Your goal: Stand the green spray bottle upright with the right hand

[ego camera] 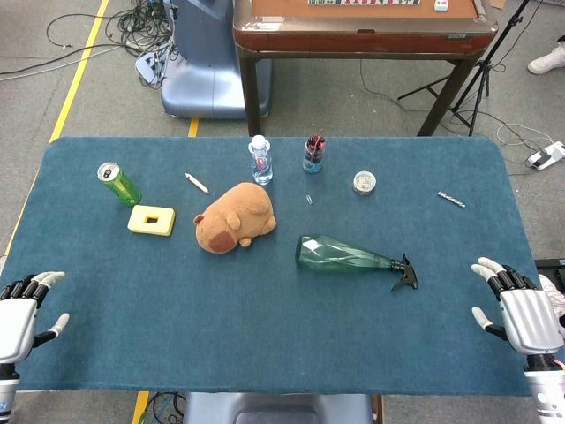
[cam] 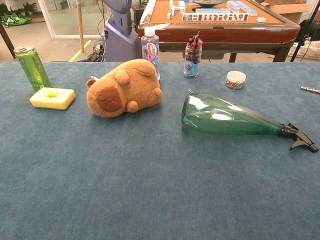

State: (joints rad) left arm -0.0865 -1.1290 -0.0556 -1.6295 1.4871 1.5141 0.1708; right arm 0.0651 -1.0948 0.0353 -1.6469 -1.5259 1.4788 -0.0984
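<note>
Bottle (ego camera: 346,253) lies on its side near tabletop (ego camera: 265,336) centre, fat base toward 9 o'clock, black trigger (ego camera: 405,275) toward 3 o'clock, pointing at the right hand. Not yet stood up; nothing touches it. Chest view: green glassy body flat on the cloth, neck tapering down to the nozzle.

Right hand (ego camera: 521,305) hovers above the tabletop's edge, about 4 o'clock from the bottle, well apart, fingers spread, holding nothing. Looks like a start pose. Trigger end is the near end, so a reach would likely meet the neck first; grip there and tip the base down, my guess. Round body may roll.

Left hand (ego camera: 22,314) at the 8 o'clock edge, fingers apart, empty, idle.

Outward: plush (ego camera: 235,217) just at 9 o'clock of the bottle, close enough to bump if the base swings. Yellow block (ego camera: 151,220) and can (ego camera: 117,183) further toward 9–10. Water bottle (ego camera: 259,159), jar (ego camera: 313,155), small tin (ego camera: 364,183) at 11–1 o'clock, clear of the lift.
</note>
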